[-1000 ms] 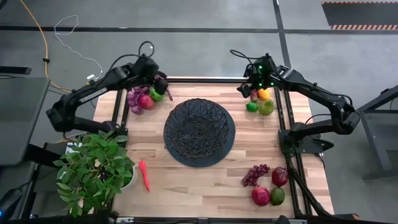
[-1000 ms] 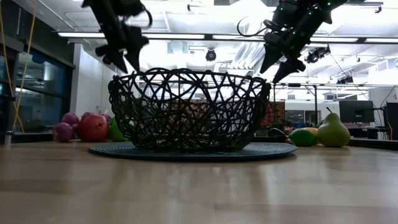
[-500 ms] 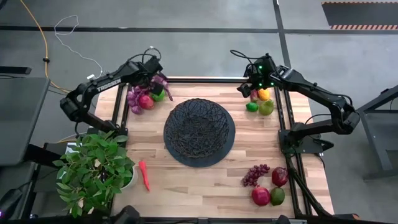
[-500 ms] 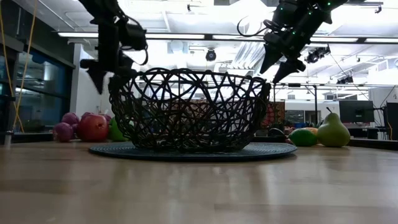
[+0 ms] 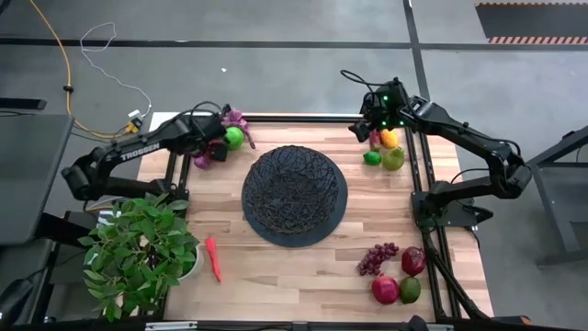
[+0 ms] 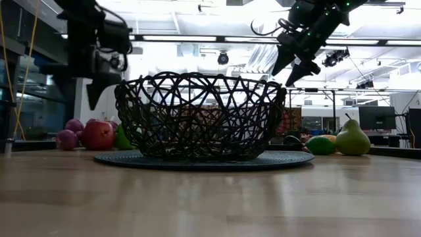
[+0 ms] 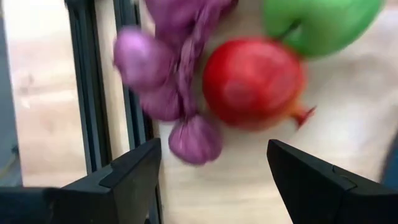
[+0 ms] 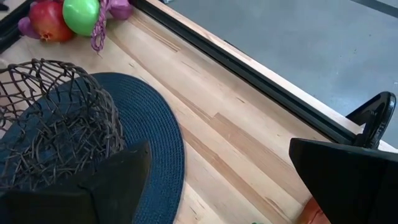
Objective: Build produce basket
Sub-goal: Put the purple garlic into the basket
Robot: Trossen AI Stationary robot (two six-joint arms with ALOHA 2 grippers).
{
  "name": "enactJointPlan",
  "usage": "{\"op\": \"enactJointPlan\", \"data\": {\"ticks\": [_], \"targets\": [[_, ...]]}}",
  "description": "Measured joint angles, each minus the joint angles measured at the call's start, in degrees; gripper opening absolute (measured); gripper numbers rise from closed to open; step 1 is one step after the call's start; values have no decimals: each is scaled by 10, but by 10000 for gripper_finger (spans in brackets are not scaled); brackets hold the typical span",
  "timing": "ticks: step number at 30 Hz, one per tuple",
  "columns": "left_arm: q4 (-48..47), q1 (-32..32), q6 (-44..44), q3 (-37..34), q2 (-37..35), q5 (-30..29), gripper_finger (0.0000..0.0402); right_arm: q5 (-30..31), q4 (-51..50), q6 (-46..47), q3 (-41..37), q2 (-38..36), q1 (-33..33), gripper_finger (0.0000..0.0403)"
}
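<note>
The black mesh basket point(image 5: 266, 170) point(image 6: 197, 112) stands mid-table on a dark round mat point(image 8: 155, 137). At the far left lies a pile of produce: a string of purple onions point(image 7: 161, 74), a red pomegranate point(image 7: 252, 81) and a green apple point(image 7: 317, 22). My left gripper point(image 7: 214, 180) point(image 5: 213, 147) hangs open just above this pile, pointing steeply down, with nothing between its fingers. My right gripper point(image 5: 372, 129) point(image 6: 293, 69) waits open in the air at the far right, above an orange fruit point(image 5: 390, 139), a lime point(image 5: 371, 157) and a pear point(image 5: 393, 158).
At the near right lie a grape bunch point(image 5: 377, 257), a red apple point(image 5: 413, 260), a pomegranate point(image 5: 385, 290) and a green fruit point(image 5: 410, 290). A red pepper point(image 5: 214, 260) lies near the front left beside a leafy potted plant point(image 5: 138, 253). Black frame rails point(image 7: 93, 93) border the table's edge beside the far-left pile.
My left gripper has come down and toward the table's left edge, to just over the far-left pile. Its wrist has rolled and tipped to point more steeply down. The produce and basket have not moved.
</note>
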Motion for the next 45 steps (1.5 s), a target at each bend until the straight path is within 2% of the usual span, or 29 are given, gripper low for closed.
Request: {"op": "enactJointPlan", "data": {"ticks": [11,18,24,33,40,45], "targets": [[44,11,-53,-65,13,11,284,0,1,-5,0,0,0,365],[120,26,-100,-118,13,18,284,1,1,-4,0,0,0,365],[157,27,-149,-143,13,-3,284,7,1,0,0,0,0,365],[186,33,-172,-182,13,0,284,7,1,0,0,0,0,365],[216,33,-165,-186,13,-6,284,7,2,0,0,0,0,365],[239,33,-144,-186,13,-7,262,7,2,12,0,0,0,365]]}}
